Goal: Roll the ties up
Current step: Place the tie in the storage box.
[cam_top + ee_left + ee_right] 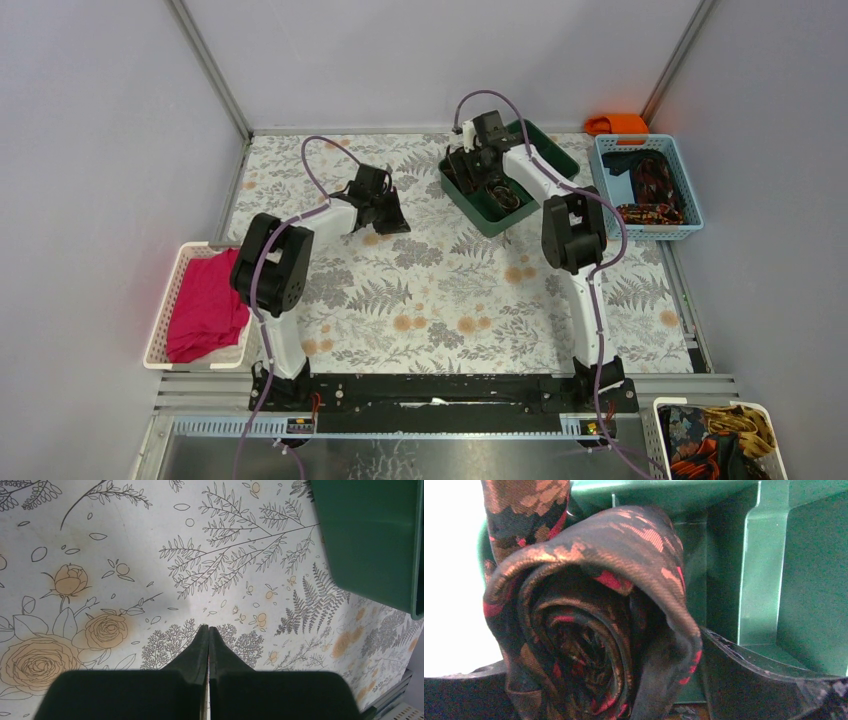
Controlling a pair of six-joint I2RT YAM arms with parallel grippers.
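My right gripper is over the far left end of the green bin, open around a rolled tie. In the right wrist view the dark red-black tie with orange-tan pattern is a tight coil between my fingers, with the bin's wall behind it. Another rolled tie lies in the bin. My left gripper is shut and empty, low over the floral tablecloth left of the bin. Its closed fingertips point at bare cloth, with the bin's corner at upper right.
A blue basket at the far right holds loose ties. An orange cloth lies behind it. A white basket at the left holds a magenta cloth. Another basket of ties stands at the near right corner.
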